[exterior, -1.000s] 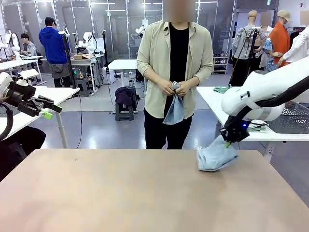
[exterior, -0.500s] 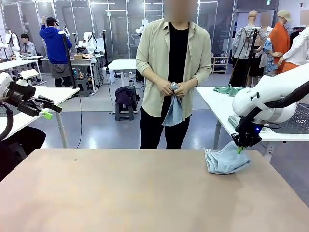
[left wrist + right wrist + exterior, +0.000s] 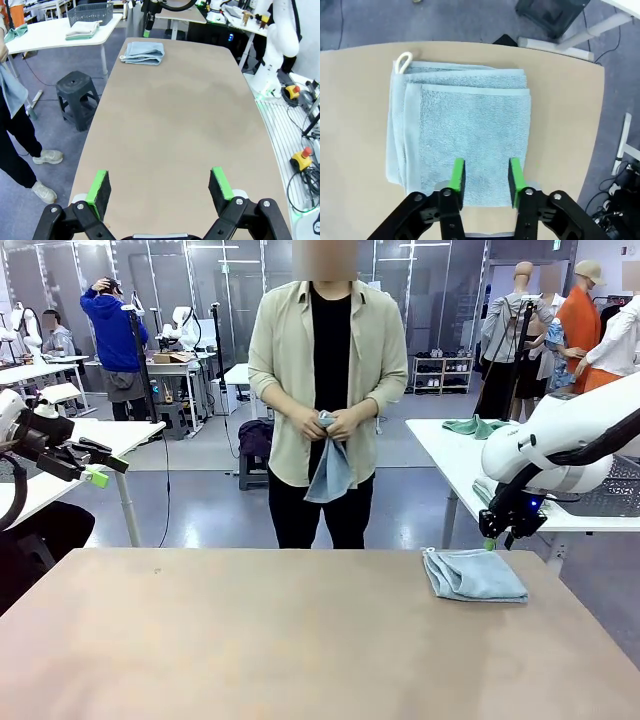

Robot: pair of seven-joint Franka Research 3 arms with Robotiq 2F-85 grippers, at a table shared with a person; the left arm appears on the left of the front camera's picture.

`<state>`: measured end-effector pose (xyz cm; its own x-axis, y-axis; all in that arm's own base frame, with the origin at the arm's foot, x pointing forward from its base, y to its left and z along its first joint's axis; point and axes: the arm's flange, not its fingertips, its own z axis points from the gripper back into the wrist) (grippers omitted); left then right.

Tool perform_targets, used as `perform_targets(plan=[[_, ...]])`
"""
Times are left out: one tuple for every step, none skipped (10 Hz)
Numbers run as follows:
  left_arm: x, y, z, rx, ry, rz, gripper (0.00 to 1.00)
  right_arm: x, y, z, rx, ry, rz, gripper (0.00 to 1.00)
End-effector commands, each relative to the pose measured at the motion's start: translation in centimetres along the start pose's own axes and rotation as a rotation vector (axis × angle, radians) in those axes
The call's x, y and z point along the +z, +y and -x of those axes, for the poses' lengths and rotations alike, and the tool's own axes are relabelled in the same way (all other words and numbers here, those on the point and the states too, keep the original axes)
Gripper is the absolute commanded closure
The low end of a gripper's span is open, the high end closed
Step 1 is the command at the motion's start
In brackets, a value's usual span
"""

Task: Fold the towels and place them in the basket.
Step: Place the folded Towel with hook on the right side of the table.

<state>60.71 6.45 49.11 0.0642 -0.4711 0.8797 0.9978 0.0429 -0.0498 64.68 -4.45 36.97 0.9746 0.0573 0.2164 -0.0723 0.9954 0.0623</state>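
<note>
A folded pale blue towel (image 3: 473, 575) lies flat at the table's far right, its loop at one corner (image 3: 403, 61). My right gripper (image 3: 497, 540) hovers just above the towel's (image 3: 465, 120) near edge, jaws apart and holding nothing. In the right wrist view the right gripper (image 3: 485, 177) has green pads (image 3: 457, 175) over the cloth. My left gripper (image 3: 100, 468) is raised at the far left, open and empty (image 3: 160, 187). The person across the table holds a second towel (image 3: 328, 465) in both hands. The dark mesh basket (image 3: 90, 12) stands on a white side table (image 3: 440, 445) to the right.
Folded cloths (image 3: 82, 31) lie beside the basket, and a green cloth (image 3: 472, 426) rests on that side table. A black stool (image 3: 77, 95) stands on the floor next to the main table (image 3: 250, 640). A red emergency button (image 3: 304, 157) sits by the left arm's base.
The right gripper carried the towel down and rightward onto the table, opened and let it go; the towel now lies flat. The person stepped to picture left. The left arm stayed still.
</note>
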Motion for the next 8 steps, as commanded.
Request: perform_targets(plan=[[-0.1, -0.1, 0.0, -0.003, 0.010, 0.008, 0.00, 0.4, -0.3, 0.1, -0.006, 0.009, 0.034, 0.35], [-0.1, -0.1, 0.0, -0.003, 0.010, 0.008, 0.00, 1.1, -0.4, 0.3, -0.008, 0.006, 0.037, 0.26], [-0.1, -0.1, 0.0, -0.003, 0.010, 0.008, 0.00, 2.4, 0.1, 0.7, -0.031, 0.001, 0.027, 0.18], [-0.1, -0.1, 0.0, -0.003, 0.010, 0.008, 0.00, 4.8, 1.4, 1.5, -0.096, -0.005, 0.048, 0.18], [-0.1, -0.1, 0.0, -0.003, 0.010, 0.008, 0.00, 7.9, 3.2, 2.8, -0.115, -0.027, 0.065, 0.18], [-0.1, -0.1, 0.0, -0.003, 0.010, 0.008, 0.00, 10.9, 5.0, 4.2, -0.164, 0.006, 0.121, 0.18], [-0.1, -0.1, 0.0, -0.003, 0.010, 0.008, 0.00, 14.0, 6.9, 6.0, -0.196, 0.010, 0.159, 0.18], [-0.1, -0.1, 0.0, -0.003, 0.010, 0.008, 0.00, 16.7, 8.3, 7.5, -0.226, 0.015, 0.144, 0.18]])
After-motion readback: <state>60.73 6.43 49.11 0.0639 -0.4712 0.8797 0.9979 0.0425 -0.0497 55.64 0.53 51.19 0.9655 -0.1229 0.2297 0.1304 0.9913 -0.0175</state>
